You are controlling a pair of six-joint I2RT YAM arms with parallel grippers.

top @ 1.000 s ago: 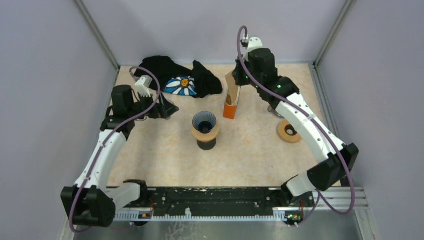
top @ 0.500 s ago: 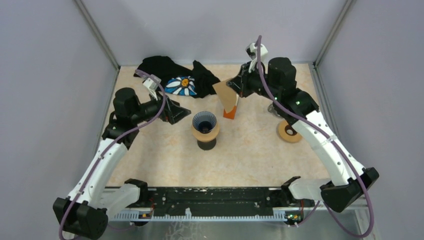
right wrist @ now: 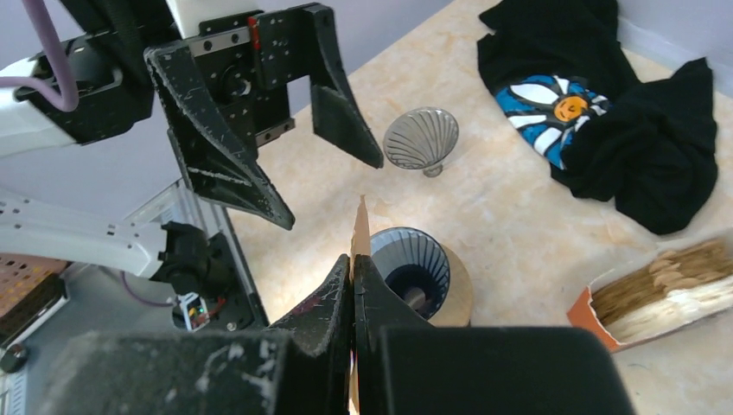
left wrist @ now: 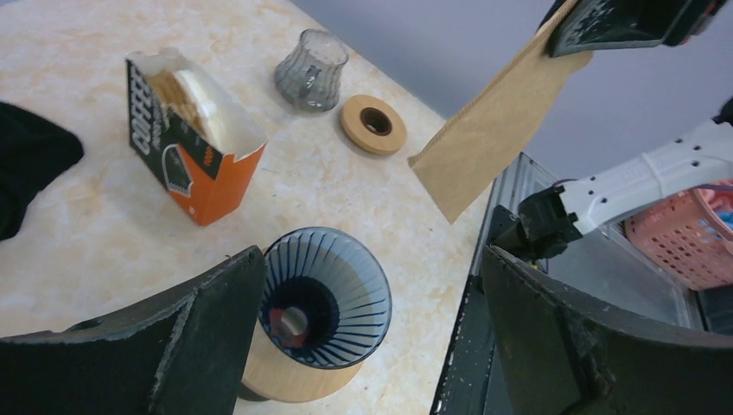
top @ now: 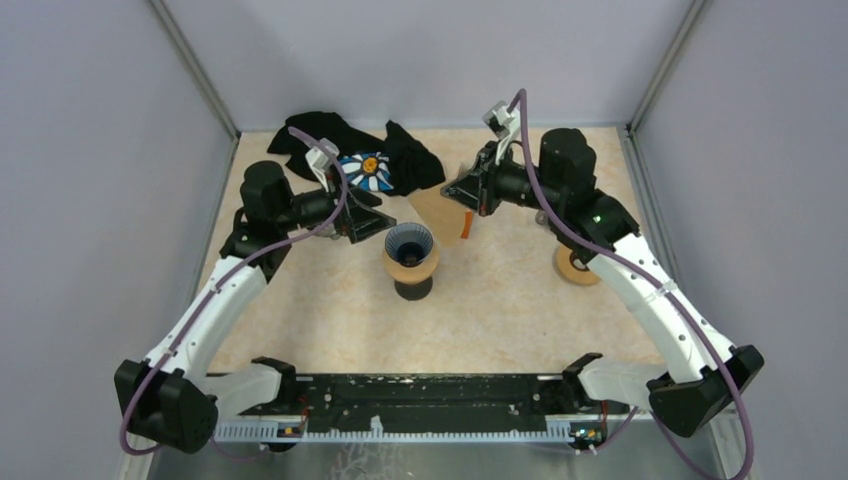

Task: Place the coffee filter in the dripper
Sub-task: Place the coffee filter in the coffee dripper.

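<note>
The coffee filter (top: 435, 210) is a flat brown paper piece, pinched at one edge by my shut right gripper (top: 465, 190) and hanging in the air just behind and above the dripper (top: 410, 245). The dripper is a blue-grey ribbed cone on a wooden collar, with no filter inside. The right wrist view shows the filter (right wrist: 360, 226) edge-on between the closed fingers (right wrist: 333, 290), with the dripper (right wrist: 415, 264) just beyond. My left gripper (top: 375, 222) stands wide open left of the dripper. Through its jaws I see the dripper (left wrist: 333, 290) below and the filter (left wrist: 497, 121) at upper right.
An orange box of filters (left wrist: 186, 138) stands behind the dripper. A black garment with a daisy print (top: 360, 160) lies at the back left. A wooden ring (top: 578, 262) and a glass cone (left wrist: 311, 60) sit at the right. Another clear cone (right wrist: 421, 138) stands under the left gripper.
My right gripper has lifted the filter out of the box and carried it left toward the dripper. The left arm has swung right, nearer the dripper, still open.
</note>
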